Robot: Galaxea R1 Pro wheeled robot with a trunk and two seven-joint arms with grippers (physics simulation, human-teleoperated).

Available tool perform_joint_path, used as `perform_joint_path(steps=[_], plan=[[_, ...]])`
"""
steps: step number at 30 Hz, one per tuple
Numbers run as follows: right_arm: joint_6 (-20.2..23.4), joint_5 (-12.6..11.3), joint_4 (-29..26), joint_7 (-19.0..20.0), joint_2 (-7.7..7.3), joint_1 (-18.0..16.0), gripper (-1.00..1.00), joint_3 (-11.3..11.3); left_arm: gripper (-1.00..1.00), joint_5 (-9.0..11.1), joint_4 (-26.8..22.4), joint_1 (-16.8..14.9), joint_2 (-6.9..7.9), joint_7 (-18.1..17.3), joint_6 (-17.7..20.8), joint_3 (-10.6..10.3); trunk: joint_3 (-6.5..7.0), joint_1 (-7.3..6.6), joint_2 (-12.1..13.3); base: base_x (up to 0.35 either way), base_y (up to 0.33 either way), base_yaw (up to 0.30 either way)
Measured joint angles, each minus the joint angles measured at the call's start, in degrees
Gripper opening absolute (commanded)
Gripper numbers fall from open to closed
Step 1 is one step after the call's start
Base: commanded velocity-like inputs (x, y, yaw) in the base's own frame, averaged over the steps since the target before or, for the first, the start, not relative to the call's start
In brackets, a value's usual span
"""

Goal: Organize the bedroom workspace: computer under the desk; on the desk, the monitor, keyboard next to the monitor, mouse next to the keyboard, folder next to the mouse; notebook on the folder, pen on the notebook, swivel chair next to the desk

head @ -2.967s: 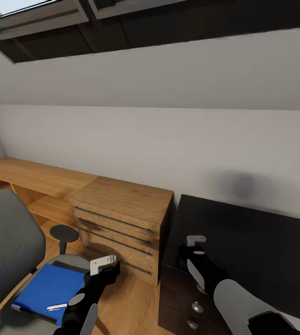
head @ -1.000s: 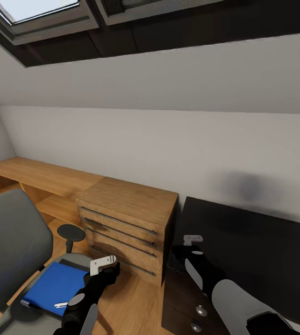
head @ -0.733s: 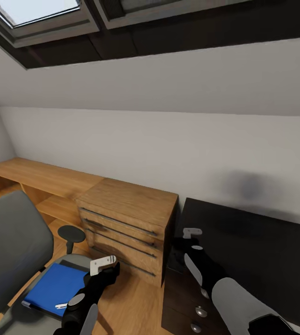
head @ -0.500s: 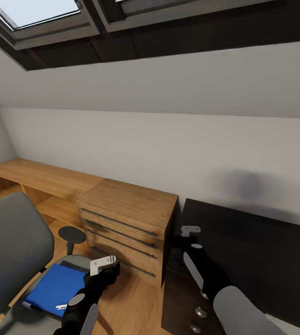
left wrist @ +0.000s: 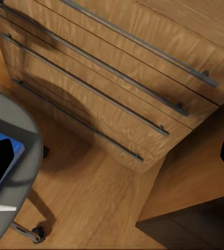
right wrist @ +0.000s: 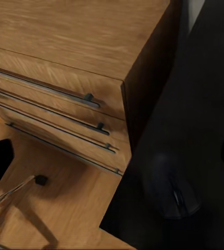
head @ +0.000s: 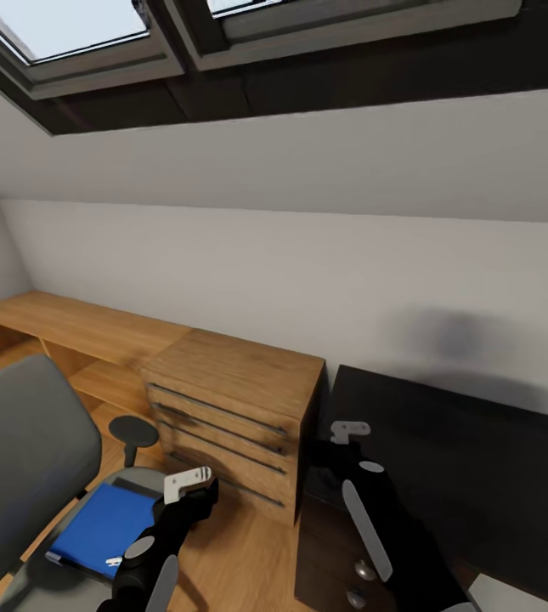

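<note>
On the swivel chair (head: pixel 19 459) seat the blue folder (head: pixel 108 527) lies with the pen (head: pixel 114 561) on it, beside the left pincer (head: pixel 187 483); its state cannot be told, nor the right pincer's (head: pixel 347 429), which should descend gently over the mouse (right wrist: pixel 173 194) on the black worktop (head: pixel 469 459)

Black tabletop (head: pixel 477 450) mostly bare and open from above; only a dark mouse (right wrist: pixel 172 191) sits near its corner by the chest. Light-wood chest of drawers (head: pixel 235 399) stands hard against the tabletop's side, blocking sideways passage there. Between chest and swivel chair (head: pixel 27 450) a strip of wood floor (left wrist: pixel 96 203) lies free; chair's armrest (head: pixel 133 431) juts toward the chest.
</note>
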Motion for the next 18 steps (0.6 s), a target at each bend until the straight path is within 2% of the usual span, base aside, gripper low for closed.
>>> perform_joint_path(steps=[5, 18], plan=[[0.1, 0.0, -0.1, 0.0, -0.02, 0.1, 1.0, -0.1, 1.0, 0.0, 0.0, 0.0, 0.02, 0.0, 0.0, 0.0, 0.9, -1.08, 2.0, -0.255, 0.0, 0.0], [0.1, 0.0, -0.2, 0.0, -0.11, 0.1, 1.0, -0.1, 1.0, 0.0, 0.0, 0.0, 0.11, 0.0, 0.0, 0.0, 3.24, -3.93, 7.2, -0.33, 0.0, 0.0]])
